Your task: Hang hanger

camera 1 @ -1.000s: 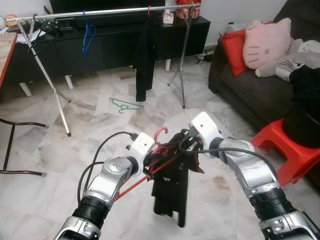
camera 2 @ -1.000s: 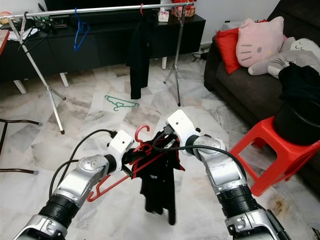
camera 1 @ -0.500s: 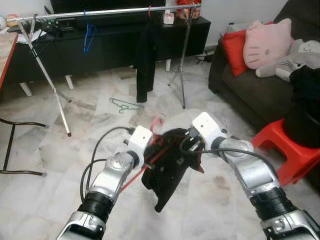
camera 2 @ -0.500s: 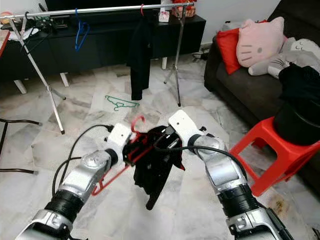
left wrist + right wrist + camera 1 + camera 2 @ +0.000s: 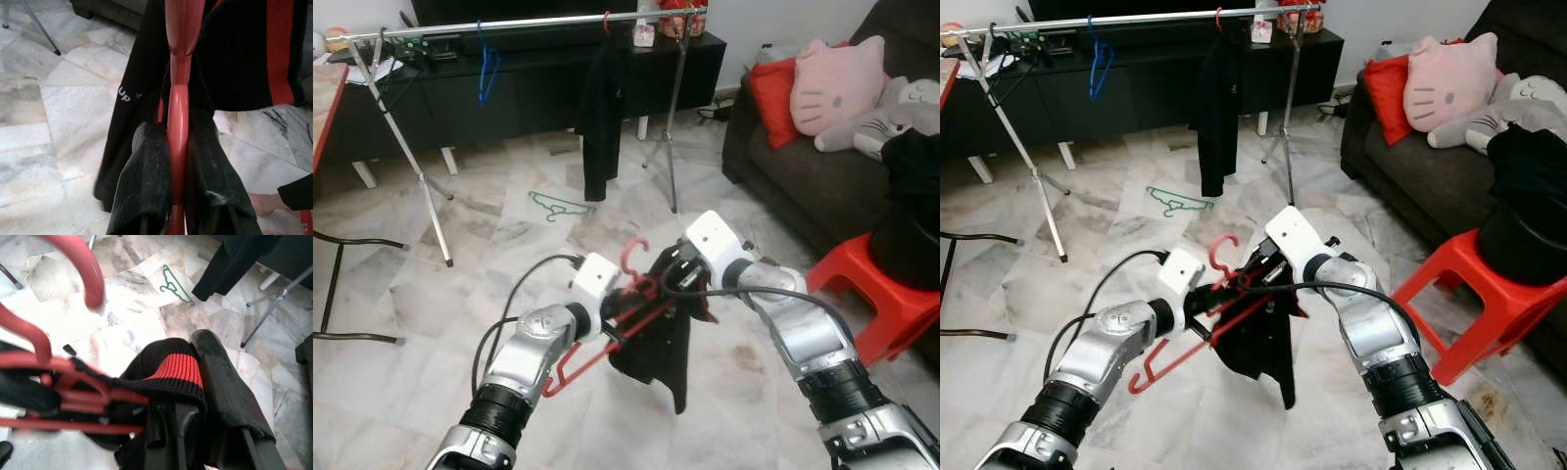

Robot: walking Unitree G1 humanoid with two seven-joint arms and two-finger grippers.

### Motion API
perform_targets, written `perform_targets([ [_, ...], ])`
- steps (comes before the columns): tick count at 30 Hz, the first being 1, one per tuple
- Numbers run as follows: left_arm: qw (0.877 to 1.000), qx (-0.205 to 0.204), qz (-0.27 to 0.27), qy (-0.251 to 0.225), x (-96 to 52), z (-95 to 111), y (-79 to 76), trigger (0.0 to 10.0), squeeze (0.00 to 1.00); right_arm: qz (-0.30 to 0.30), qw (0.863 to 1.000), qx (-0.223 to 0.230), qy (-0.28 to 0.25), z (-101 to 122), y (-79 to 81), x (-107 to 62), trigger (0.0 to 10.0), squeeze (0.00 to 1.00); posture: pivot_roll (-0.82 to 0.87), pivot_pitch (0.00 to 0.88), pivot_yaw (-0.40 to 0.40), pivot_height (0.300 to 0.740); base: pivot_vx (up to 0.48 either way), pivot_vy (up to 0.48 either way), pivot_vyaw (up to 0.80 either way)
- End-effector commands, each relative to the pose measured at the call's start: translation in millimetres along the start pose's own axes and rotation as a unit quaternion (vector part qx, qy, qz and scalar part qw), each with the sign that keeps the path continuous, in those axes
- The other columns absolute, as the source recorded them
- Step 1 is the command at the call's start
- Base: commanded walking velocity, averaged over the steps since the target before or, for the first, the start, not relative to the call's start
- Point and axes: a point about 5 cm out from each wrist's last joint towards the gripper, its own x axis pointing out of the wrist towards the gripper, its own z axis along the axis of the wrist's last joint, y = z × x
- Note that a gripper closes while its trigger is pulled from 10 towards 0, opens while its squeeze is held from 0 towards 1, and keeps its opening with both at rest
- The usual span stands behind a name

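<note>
We see a red plastic hanger (image 5: 607,333) held tilted above the marble floor, its hook (image 5: 632,257) pointing up and its lower end slanting down toward our left. A black garment with a red band (image 5: 178,369) is draped over it, hanging limp beneath in a dark fold (image 5: 1263,343).

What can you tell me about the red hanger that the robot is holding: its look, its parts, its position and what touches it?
The red hanger looks like smooth plastic, with a curved hook at the top and thin bars below. It is held tilted above the marble floor, in front of the robot. The left gripper is shut on one of its bars, a finger on each side. A black garment with a red ribbed band hangs over it, and the right gripper pinches that garment at the band beside the hanger.
</note>
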Motion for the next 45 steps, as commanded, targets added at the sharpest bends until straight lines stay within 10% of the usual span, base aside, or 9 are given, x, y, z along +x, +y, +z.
perform_targets([
  [1, 1.0, 0.009, 0.006, -0.014, 1.2, 8.1, -0.8, 10.0, 0.0, 0.009, 1.0, -0.001, -0.019, 11.7, -1.0, 0.3, 10.0, 0.0, -0.08, 0.031, -0.062, 0.74, 0.0, 0.0, 0.0],
  [21, 0.999, 0.008, 0.03, -0.039, 5.2, 16.9, 0.2, 10.0, 0.0, 0.076, 0.997, 0.012, -0.018, 5.3, 8.0, -8.1, 10.0, 0.0, -0.08, 0.029, -0.064, 0.74, 0.0, 0.0, 0.0],
  [37, 0.996, -0.002, 0.02, -0.083, 3.1, 24.9, -2.2, 10.0, 0.0, 0.042, 0.989, 0.137, -0.023, -9.6, 4.9, -2.8, 10.0, 0.0, -0.08, 0.034, -0.064, 0.74, 0.0, 0.0, 0.0],
  [45, 0.996, 0.0, -0.009, -0.087, 2.8, 24.1, -9.3, 10.0, 0.0, 0.116, 0.989, 0.087, -0.034, -4.1, 9.8, -5.6, 10.0, 0.0, -0.08, 0.037, -0.068, 0.74, 0.0, 0.0, 0.0],
])
